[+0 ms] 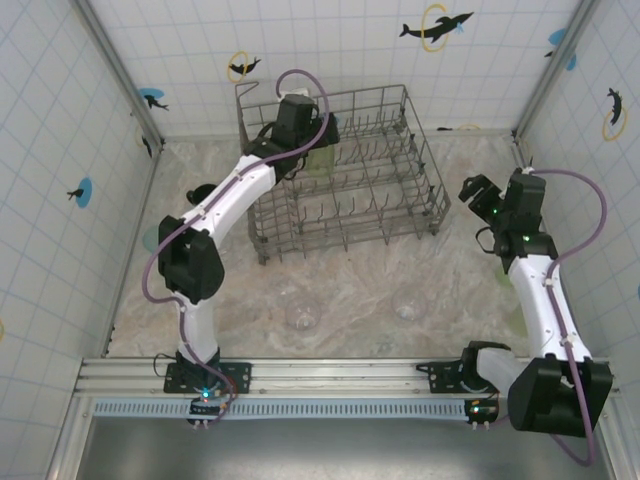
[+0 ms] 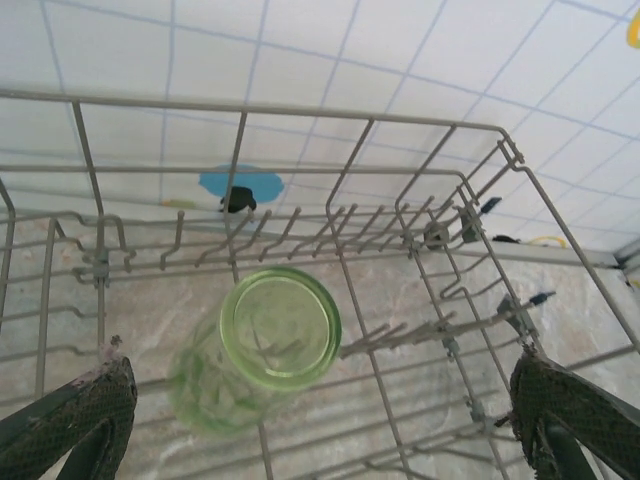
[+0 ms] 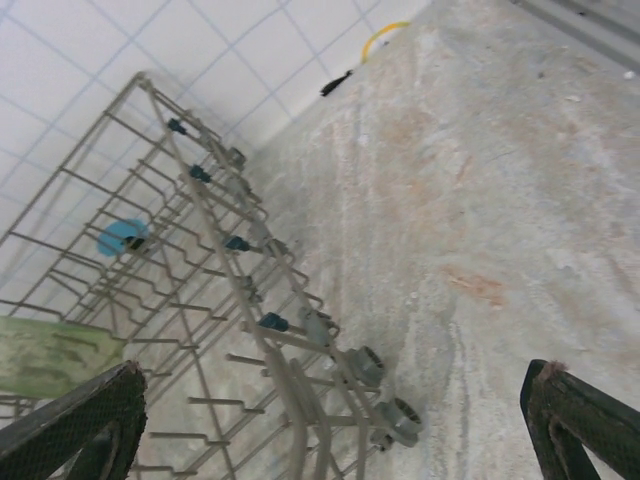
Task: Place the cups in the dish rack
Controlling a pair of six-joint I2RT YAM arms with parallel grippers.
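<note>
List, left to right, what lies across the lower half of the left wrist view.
Finger at left edge → green tumbler → finger at right edge.

Metal wire rack [image 1: 350, 185] — glossy translucent tumbler [image 2: 280, 328]

A robotics test cell dressed as a kitchen corner: white tile-patterned wall panels [image 1: 330, 40], dotted with dolphin stickers [image 1: 435, 27], close in a stone-look bench [image 1: 350, 290] on three sides, with metal frame posts [image 1: 115, 65] at the corners. A white left arm [image 1: 215, 215] and right arm [image 1: 540, 290] are bolted to an aluminium rail [image 1: 330, 375] at the near edge. A grey wire dish rack [image 1: 350, 180] stands on the bench.
</note>
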